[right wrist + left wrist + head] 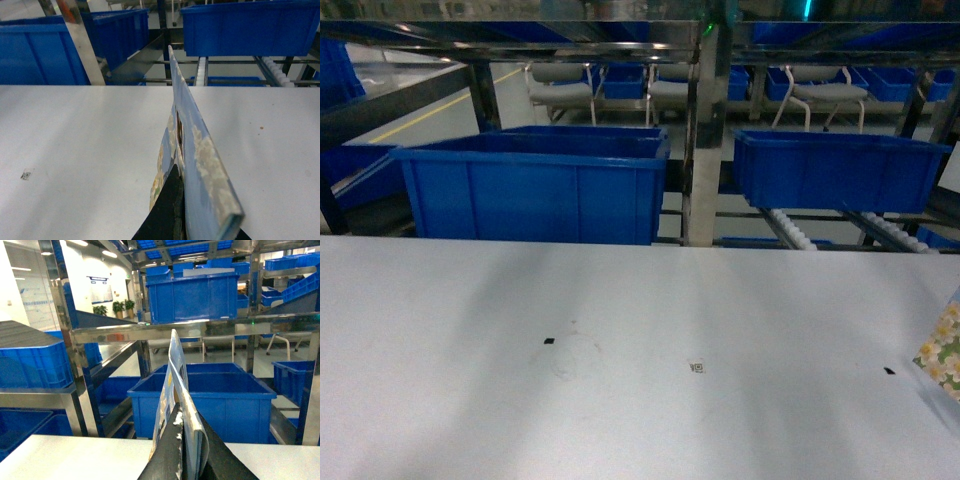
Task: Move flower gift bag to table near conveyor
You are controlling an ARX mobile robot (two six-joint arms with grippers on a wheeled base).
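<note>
**Two gift bags held edge-on, one in each arm's fingers**

In the right wrist view, the right arm's black fingers (180, 220) are closed on the lower edge of the flower gift bag (197, 150), which stands edge-on to the camera and rises away from it over the white-grey table (90, 140). A floral print shows on the bag's left face and pale blossoms run along its blue edge. In the head view only a corner of this bag (942, 350) shows at the right border, above the table (620, 400); the fingers themselves lie outside that view.

In the left wrist view, the left arm's black fingers (186, 455) are pressed together on a second flat bag (176, 390) (its print is too thin a sliver to read), also edge-on and upright. The table's far edge (75, 455) lies below it, with a blue bin (215, 395) beyond.

Behind the table's far edge in the head view stand two more blue bins: a large one (535, 190) on the left and a smaller one (835, 170) on the right, set apart by a steel upright (705, 140). Under the right-hand bin runs the conveyor (795, 228), its rows of small white rollers sloping toward the table. Grey chairs (820, 95) stand in the background.
</note>
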